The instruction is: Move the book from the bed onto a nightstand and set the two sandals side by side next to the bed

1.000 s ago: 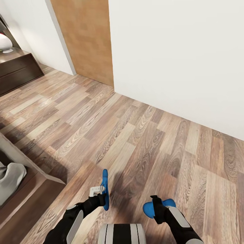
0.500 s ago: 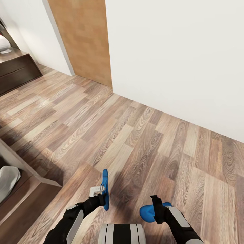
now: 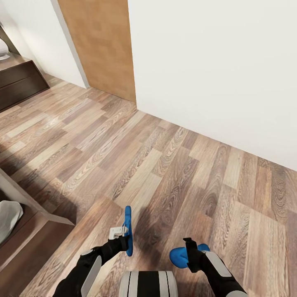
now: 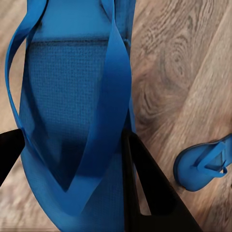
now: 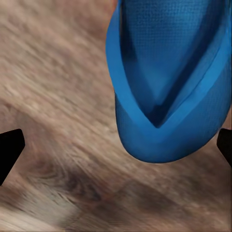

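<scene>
Head view: left claw (image 3: 123, 236) pinching upright sandal (image 3: 128, 231), right claw (image 3: 190, 252) open above second sandal (image 3: 181, 255) on the floor.

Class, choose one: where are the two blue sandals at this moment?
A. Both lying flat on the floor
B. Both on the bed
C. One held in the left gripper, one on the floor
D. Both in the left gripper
C: the left gripper grips one sandal edge-up, the right gripper is open above the other sandal on the wood floor.

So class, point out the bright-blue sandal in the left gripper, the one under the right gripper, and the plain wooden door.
Left gripper's bright-blue sandal (image 3: 128, 231), head view, sole edge.
Bright-blue sandal (image 3: 178, 255) under the right gripper, head view, rounded end.
Plain wooden door (image 3: 101, 45), head view, panel middle.
</scene>
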Robot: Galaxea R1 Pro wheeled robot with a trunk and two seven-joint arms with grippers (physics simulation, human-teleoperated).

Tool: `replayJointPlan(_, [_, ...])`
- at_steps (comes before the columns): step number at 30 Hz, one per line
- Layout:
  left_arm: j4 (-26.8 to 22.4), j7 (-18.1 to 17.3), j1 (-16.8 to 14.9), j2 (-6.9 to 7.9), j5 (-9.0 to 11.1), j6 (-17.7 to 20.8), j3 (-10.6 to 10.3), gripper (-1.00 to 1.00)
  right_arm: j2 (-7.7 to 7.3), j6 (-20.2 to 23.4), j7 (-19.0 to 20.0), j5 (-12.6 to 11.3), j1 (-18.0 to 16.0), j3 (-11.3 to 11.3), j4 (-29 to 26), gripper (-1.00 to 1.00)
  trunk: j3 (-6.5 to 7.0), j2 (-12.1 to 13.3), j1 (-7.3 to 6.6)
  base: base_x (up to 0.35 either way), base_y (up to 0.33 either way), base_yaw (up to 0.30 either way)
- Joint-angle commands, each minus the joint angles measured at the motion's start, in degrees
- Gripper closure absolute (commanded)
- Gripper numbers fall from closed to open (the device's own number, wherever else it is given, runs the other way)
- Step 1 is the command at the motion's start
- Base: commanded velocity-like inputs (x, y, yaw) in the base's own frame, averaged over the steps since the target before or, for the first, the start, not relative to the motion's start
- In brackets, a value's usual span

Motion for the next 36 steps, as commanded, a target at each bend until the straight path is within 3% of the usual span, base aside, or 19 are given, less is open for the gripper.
replayJointPlan(1, [-0.1, 0.0, 0.0, 0.00, 0.5, 0.5, 0.0, 1.00, 0.07, 0.3, -0.4, -0.3, 0.0, -0.4, -0.1, -1.00, -0.26, 0.0, 0.01, 0.000, 0.000, 0.000])
replayJointPlan(8, [-0.1, 0.0, 0.0, 0.00, 0.6, 0.5, 0.0, 1.00, 0.06, 0.3, -0.4, -0.3, 0.0, -0.4, -0.1, -1.00, -1.82, -0.1, 0.19, 0.000, 0.000, 0.000])
replayJointPlan(36, [-0.1, 0.0, 0.0, 0.00, 0.6, 0.5, 0.0, 1.00, 0.04, 0.3, -0.4, -0.3, 0.0, -0.4, -0.1, -1.00, -2.48, -0.2, 0.27, 0.007, 0.000, 0.000])
